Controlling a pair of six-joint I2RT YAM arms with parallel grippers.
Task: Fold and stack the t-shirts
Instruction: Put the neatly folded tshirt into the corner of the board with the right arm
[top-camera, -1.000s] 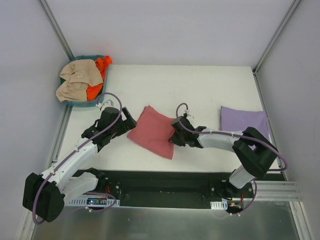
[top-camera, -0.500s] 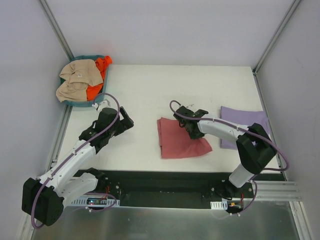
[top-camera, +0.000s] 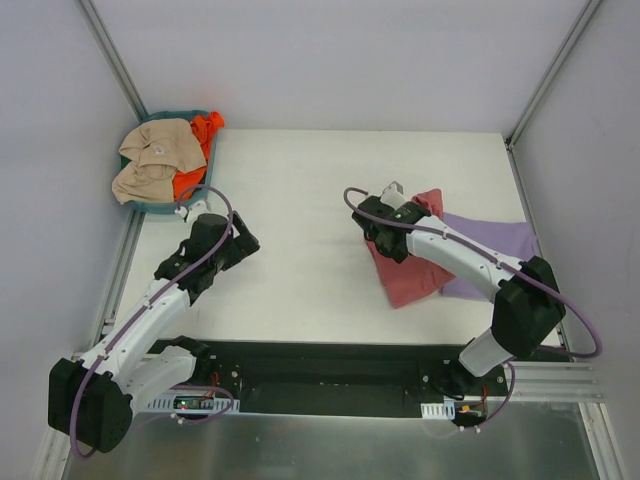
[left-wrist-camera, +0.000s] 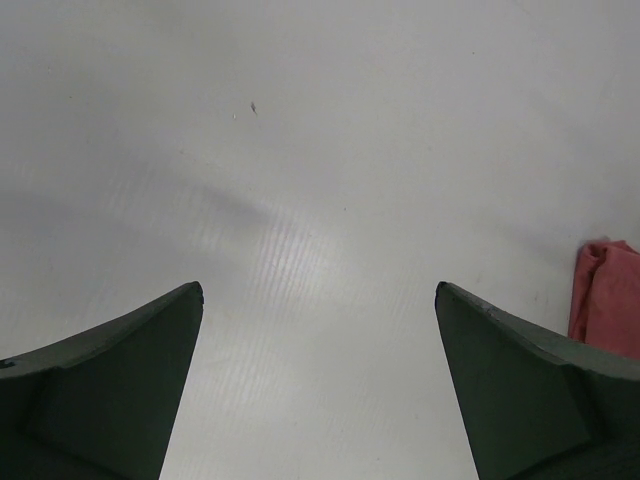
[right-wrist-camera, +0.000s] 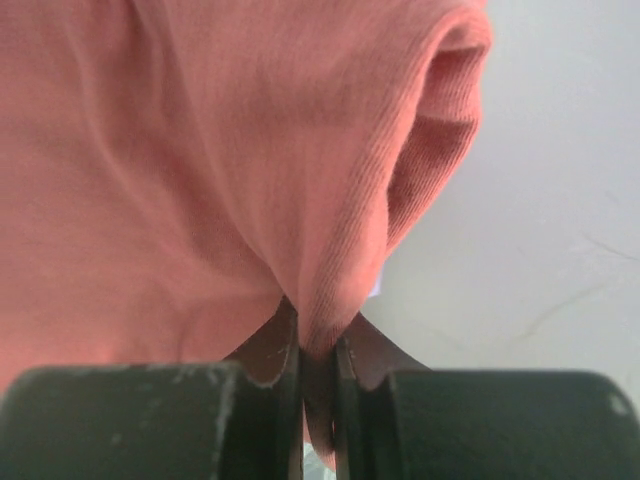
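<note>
The folded brick-red t-shirt (top-camera: 415, 275) hangs from my right gripper right of the table's middle, its right part above the left edge of the folded lavender t-shirt (top-camera: 495, 240). My right gripper (top-camera: 385, 235) is shut on a pinched fold at the red shirt's right edge; the wrist view shows that red cloth (right-wrist-camera: 250, 150) bunched between the closed jaws. My left gripper (top-camera: 245, 243) hovers open over bare table at the left, holding nothing. The left wrist view catches only a corner of the red t-shirt (left-wrist-camera: 608, 300) at its right edge.
A small teal basket (top-camera: 205, 190) with beige and orange cloth sits at the back left corner. Aluminium frame posts stand at both back corners. The black base rail (top-camera: 330, 375) runs along the near edge.
My right gripper has lifted and carried the red t-shirt from the table's middle to the right, over the edge of the lavender one. The left arm has drawn back slightly to the left.
</note>
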